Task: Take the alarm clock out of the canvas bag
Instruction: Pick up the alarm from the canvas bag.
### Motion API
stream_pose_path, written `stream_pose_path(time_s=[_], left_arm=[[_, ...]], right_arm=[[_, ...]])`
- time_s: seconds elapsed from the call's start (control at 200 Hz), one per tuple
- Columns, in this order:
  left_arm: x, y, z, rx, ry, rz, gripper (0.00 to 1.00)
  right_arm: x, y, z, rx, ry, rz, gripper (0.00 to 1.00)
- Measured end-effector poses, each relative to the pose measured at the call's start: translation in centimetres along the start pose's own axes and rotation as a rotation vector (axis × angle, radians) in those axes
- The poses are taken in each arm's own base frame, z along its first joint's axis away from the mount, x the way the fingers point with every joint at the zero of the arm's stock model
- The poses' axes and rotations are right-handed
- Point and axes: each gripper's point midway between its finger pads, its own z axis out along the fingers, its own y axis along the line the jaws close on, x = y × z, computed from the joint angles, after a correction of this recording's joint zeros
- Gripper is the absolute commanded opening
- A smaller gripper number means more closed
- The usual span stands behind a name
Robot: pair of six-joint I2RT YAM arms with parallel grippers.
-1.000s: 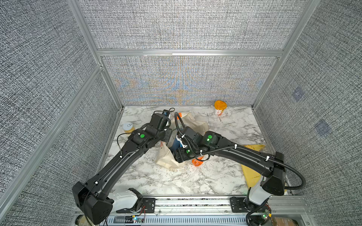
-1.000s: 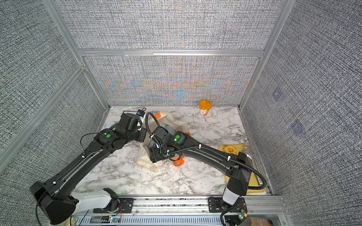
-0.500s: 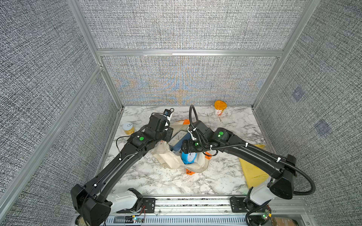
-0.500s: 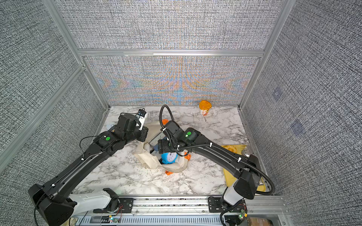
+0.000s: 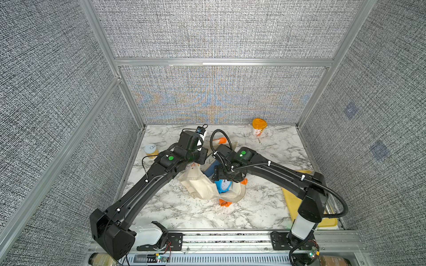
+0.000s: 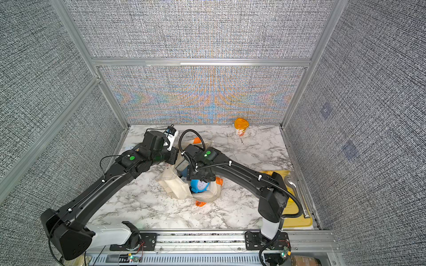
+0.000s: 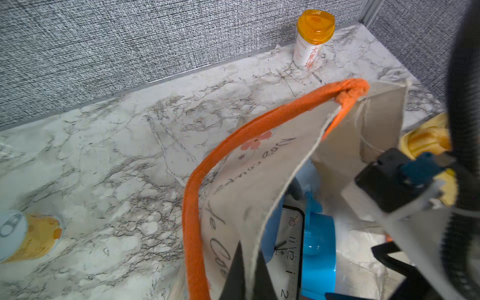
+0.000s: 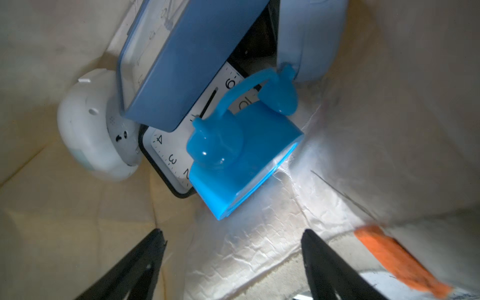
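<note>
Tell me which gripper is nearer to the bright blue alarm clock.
Right. The right gripper hangs open just short of the alarm clock inside the canvas bag. The left gripper is shut on the bag's rim, off to the clock's side and farther away.

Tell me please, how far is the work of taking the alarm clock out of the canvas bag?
Done: the left claw pinches the edge of the canvas bag, holding the mouth open. In hand: the right claw, open, hovers over the bright blue twin-bell alarm clock inside. Left: grip it and lift it out.
</note>
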Motion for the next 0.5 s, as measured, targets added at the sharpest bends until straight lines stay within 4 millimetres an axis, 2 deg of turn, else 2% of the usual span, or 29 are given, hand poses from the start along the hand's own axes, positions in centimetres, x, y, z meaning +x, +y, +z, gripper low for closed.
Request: stream_pose_path(time_s=[0.14,0.355,0.5], left_arm=[[0.1,-0.4,-0.1,0.026,0.013,-0.028,0.00],[0.6,1.1,-0.1,-0.036,0.019,-0.077,0.00],[0.7,1.8,-0.1,-0.071,0.006,-0.096,0.00]], right_arm=[[-1.3,0.1,0.5,0.053,-0.029,0.030,0.85],[-3.3,-1.2,1.1,0.190,-0.057,0.060,0.81],[-3.5,-1.9,1.5,0.252,-0.048,0.051,0.77]])
